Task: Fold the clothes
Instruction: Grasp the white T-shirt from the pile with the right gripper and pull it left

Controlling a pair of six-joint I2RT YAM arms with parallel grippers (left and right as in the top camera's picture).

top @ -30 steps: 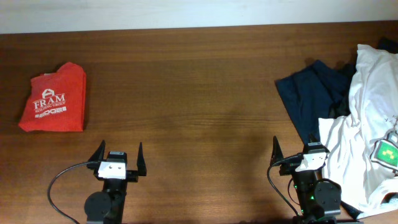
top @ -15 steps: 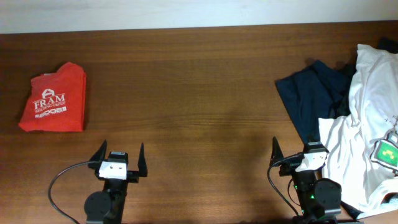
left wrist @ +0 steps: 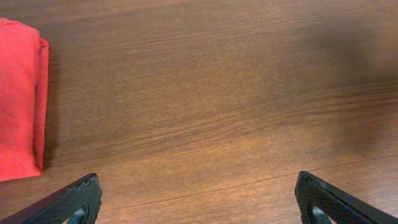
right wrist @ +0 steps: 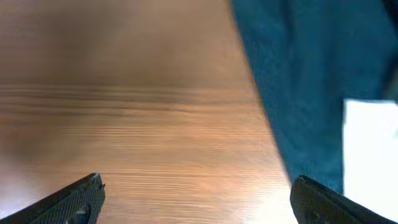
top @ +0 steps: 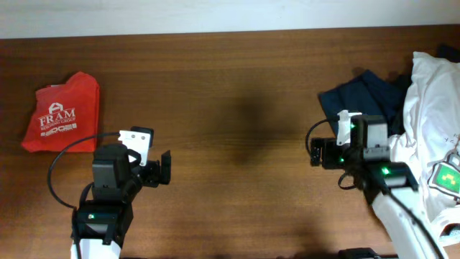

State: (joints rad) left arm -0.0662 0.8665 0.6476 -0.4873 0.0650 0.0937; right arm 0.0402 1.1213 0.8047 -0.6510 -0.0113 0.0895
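A folded red T-shirt lettered "FRAM" lies at the far left; its edge shows in the left wrist view. A crumpled navy shirt and a crumpled white shirt with a small green square print are piled at the right. My left gripper is open and empty over bare wood to the right of the red shirt. My right gripper is open and empty at the navy shirt's left edge. The navy cloth and a white patch lie to the right of its fingers.
The brown wooden table ends at a pale wall along the top of the overhead view. A black cable loops beside the left arm. The pile of clothes runs off the right edge.
Both arms have moved a little forward from the front edge over the table, the left toward the red shirt, the right toward the navy shirt. The clothes have not moved.
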